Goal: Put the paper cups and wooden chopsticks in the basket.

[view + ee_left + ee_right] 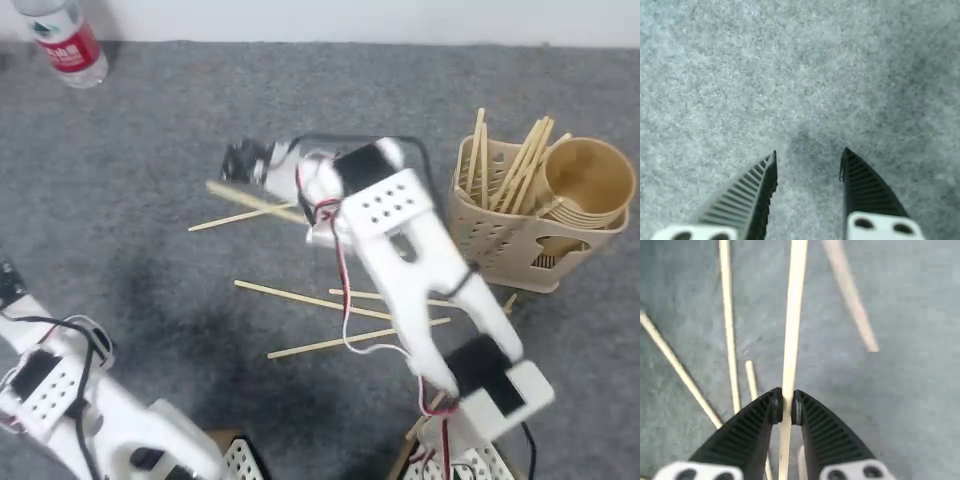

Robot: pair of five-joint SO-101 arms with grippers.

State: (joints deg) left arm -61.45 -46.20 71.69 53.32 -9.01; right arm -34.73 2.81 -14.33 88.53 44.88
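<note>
My right gripper (786, 407) is shut on a wooden chopstick (792, 315) that runs straight out past the fingertips. In the high view this gripper (248, 162) is left of the table's middle, with the held chopstick (250, 198) just beneath it. Several more chopsticks (312, 299) lie loose on the grey carpet under the right arm. At the right stands the beige basket (500, 245), holding several chopsticks (520, 160) and a stack of paper cups (590, 180). My left gripper (810, 160) is open over bare carpet, with nothing between its fingers.
A plastic water bottle (65, 40) stands at the far left corner. The left arm (60, 380) sits low at the near left. Other loose chopsticks (727, 325) lie beside the held one. Open carpet stretches across the left half.
</note>
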